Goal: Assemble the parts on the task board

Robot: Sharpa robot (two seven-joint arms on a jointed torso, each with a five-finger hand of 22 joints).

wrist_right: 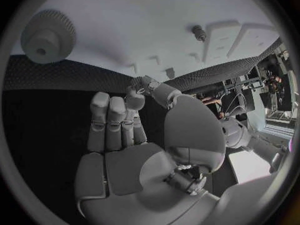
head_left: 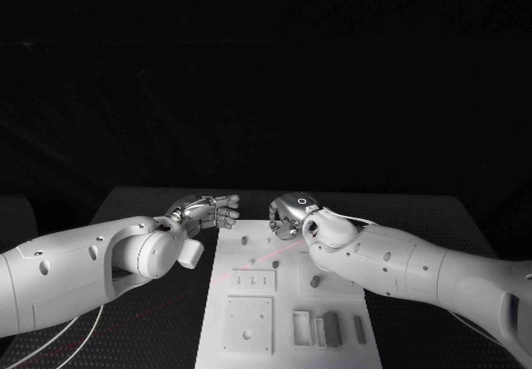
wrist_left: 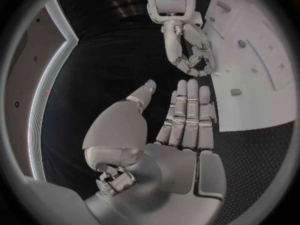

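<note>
Task board (head_left: 290,307): white plate, centre of the black table (head_left: 421,211), long axis running 12–6 o'clock in head view. No readable text, logos or labels on the board, parts or arms.

Left hand (head_left: 206,211): just off the board's far-left corner, about 10 o'clock from board centre. Left wrist view: fingers (wrist_left: 187,115) straight and pressed side by side, thumb set apart, palm empty, touching nothing.

Right hand (head_left: 293,217): over the board's far end, about 12 o'clock from board centre, near the left hand but apart from it. Fingers (wrist_right: 112,117) curled inward, thumb tip brought against a fingertip. Cannot tell whether a small part sits in that pinch; nothing visible there in right wrist view.

Parts: small dark pegs (head_left: 315,281) stand mid-board; upright grey blocks (head_left: 330,329) at roughly 5 o'clock on the near end, beside a slotted holder. Square raised plate (head_left: 247,326) at 7 o'clock. A round gear-like piece (wrist_right: 47,36) sits on the board in right wrist view.
</note>
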